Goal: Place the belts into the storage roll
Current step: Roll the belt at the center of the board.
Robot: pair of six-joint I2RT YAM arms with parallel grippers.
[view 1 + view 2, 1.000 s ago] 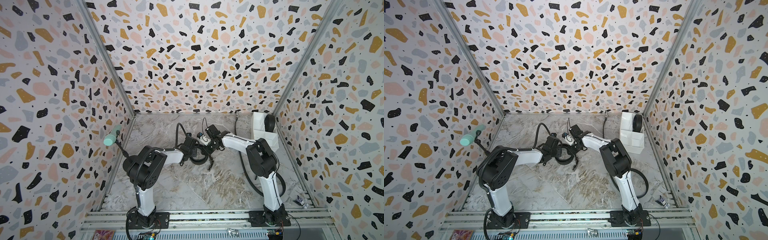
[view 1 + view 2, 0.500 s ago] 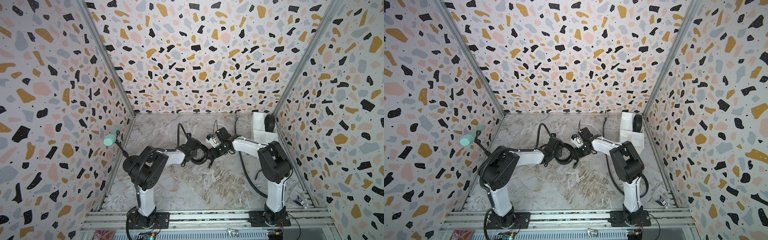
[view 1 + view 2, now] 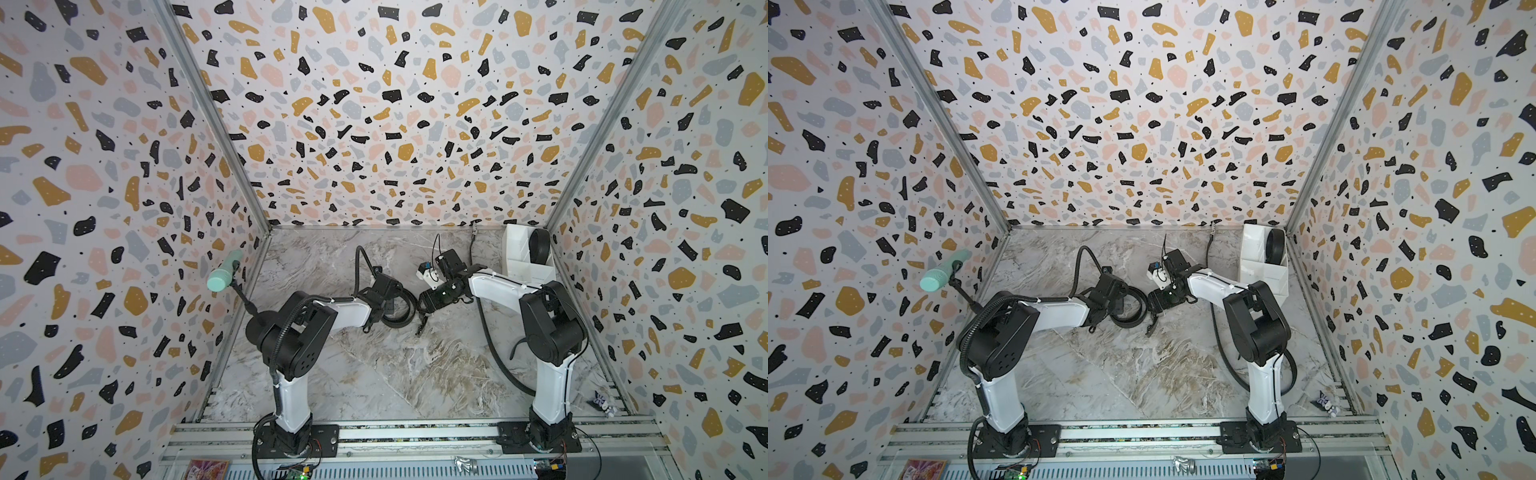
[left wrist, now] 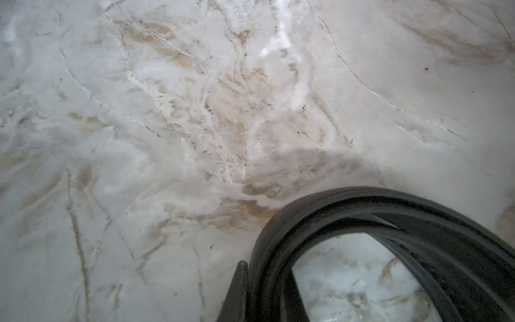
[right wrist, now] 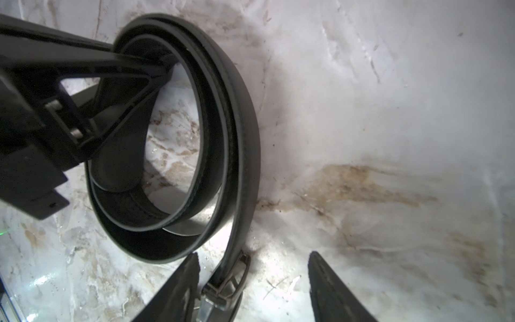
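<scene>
Pinching the coiled belt (image 5: 239, 133) with the left gripper (image 4: 264, 287) mid-worktop (image 3: 374, 374), likely against unrolling, right gripper (image 5: 253, 255) spread empty around the buckle (image 5: 231, 278) for a second hold.

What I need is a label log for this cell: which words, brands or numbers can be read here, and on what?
No text can be read in any view.
Card by the front rail: colourful print, too small to read.
Belt and buckle: no marking visible.
Box: plain white, no label visible.
</scene>
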